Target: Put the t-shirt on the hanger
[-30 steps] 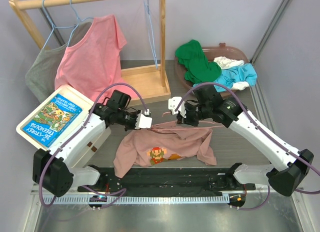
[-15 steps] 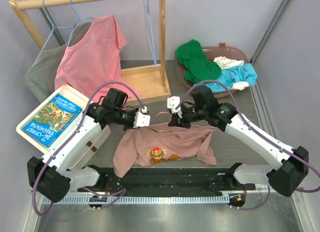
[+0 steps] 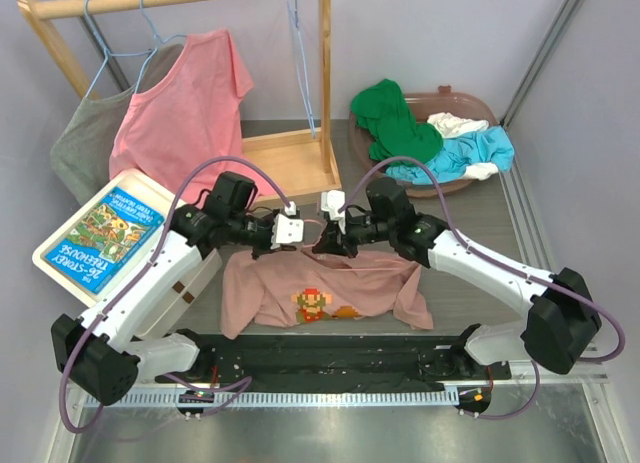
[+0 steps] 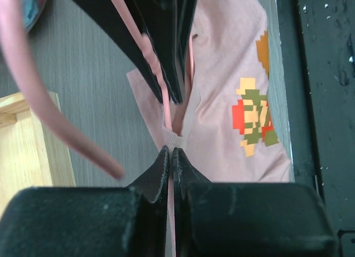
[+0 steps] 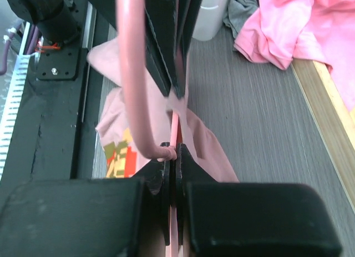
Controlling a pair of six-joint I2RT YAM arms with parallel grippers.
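The mauve-pink t-shirt (image 3: pixel 330 293) with the pixel figure lies on the table in front of the arms, its collar lifted. My left gripper (image 3: pixel 303 235) is shut on the ribbed collar; in the left wrist view the gripper (image 4: pixel 172 150) pinches the t-shirt (image 4: pixel 222 101). My right gripper (image 3: pixel 328 241) meets it tip to tip and is shut on the salmon-pink hanger (image 5: pixel 128 74) at the base of its hook, as the right wrist view (image 5: pixel 176 149) shows. The hanger's wire (image 4: pixel 161 85) runs down into the neck opening. Its arms are mostly hidden in the cloth.
A wooden rack (image 3: pixel 300 168) at the back left holds a coral-pink shirt (image 3: pixel 185 113), a grey shirt (image 3: pixel 85 148) and light blue hangers (image 3: pixel 303 63). A book on a white box (image 3: pixel 105 233) is at left. A brown basket (image 3: pixel 475 105) of clothes is at back right.
My right gripper has moved left with the hanger until it meets my left gripper over the collar. The left gripper has moved slightly up. The shirt now hangs flatter and wider.
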